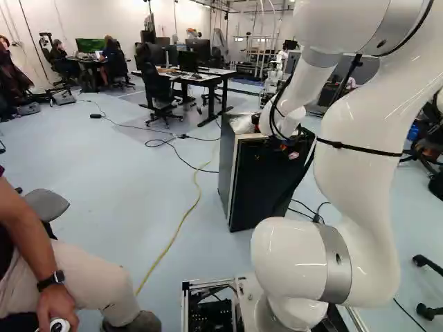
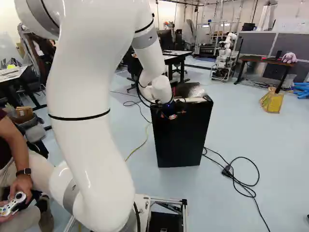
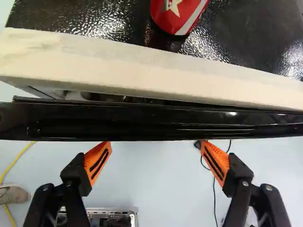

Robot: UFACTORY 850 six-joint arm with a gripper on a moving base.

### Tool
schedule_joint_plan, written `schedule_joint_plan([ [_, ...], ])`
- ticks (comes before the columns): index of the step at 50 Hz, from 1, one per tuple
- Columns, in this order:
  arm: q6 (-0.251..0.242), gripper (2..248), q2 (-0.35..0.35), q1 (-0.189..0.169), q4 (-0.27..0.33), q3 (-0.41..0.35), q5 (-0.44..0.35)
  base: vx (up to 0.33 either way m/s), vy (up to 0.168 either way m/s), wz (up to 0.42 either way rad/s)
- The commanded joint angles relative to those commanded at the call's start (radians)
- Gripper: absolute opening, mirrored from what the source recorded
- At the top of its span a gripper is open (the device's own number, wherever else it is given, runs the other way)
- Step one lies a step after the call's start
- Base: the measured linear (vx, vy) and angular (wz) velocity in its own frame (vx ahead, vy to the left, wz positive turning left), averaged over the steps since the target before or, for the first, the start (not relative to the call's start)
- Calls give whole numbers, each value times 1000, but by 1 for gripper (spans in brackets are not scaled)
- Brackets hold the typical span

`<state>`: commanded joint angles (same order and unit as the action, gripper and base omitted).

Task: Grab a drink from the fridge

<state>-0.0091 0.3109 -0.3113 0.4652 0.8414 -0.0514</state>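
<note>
The tool (image 3: 155, 143), its two fingers wide apart and empty, hung beside the black fridge door (image 3: 156, 120): rigid, probably sealed lightly, best pulled at its free edge. Atop the fridge (image 1: 226, 162) was a red can (image 3: 177, 13), presumably slick and dentable, best gripped round mid-body. Any drink inside was hidden.

Looks like a black, boxy fridge (image 2: 183, 137), standing upright, with a pale strip (image 3: 142, 61) along its top's front edge and a narrow gap before the glossy door (image 3: 142, 120). Behind that strip, on the fridge's top: red can (image 3: 177, 13), white-starred, partly in view.
</note>
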Motion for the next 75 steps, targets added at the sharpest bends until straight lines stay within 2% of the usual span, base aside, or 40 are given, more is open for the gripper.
schedule_joint_plan([
  [49,0,247,7,10,0,8,-21,0,0,0],
  [75,0,247,-87,-1,0,-107,-23,0,0,0],
])
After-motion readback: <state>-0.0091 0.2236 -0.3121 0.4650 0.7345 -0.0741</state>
